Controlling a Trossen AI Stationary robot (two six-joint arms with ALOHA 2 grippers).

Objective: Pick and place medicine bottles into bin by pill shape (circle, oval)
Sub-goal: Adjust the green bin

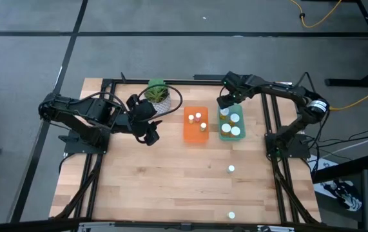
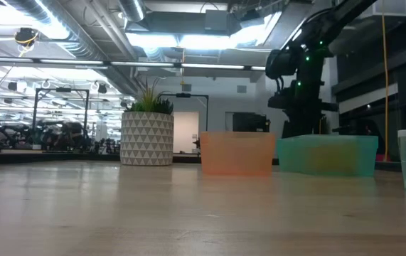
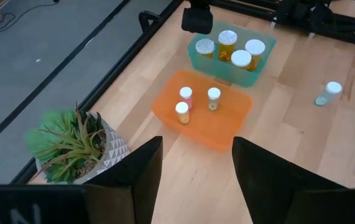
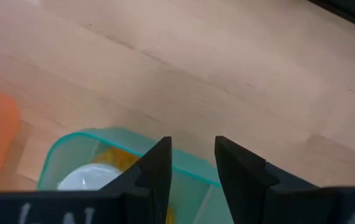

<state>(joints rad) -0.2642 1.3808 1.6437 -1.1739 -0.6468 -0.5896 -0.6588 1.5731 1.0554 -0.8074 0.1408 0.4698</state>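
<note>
An orange bin (image 1: pixel 195 134) holds three narrow white-capped medicine bottles (image 3: pixel 197 101). Beside it, a green bin (image 1: pixel 231 136) holds several wider-capped bottles (image 3: pixel 239 50). Two more bottles rest on the bare wood, one (image 1: pixel 231 169) near the middle right, standing upright, and one (image 1: pixel 232 214) by the near edge. My right gripper (image 4: pixel 193 144) hangs over the green bin's far end (image 1: pixel 224 103), pointing down, its fingers a little apart with nothing between them. My left gripper (image 3: pixel 197 146) (image 1: pixel 150 135) hovers open above the table, left of the orange bin.
A green plant in a white patterned pot (image 1: pixel 158 96) stands at the far edge, just behind my left gripper. The bare wood between the bins and the near edge holds only the two loose bottles. Black frame rails run along both sides of the table.
</note>
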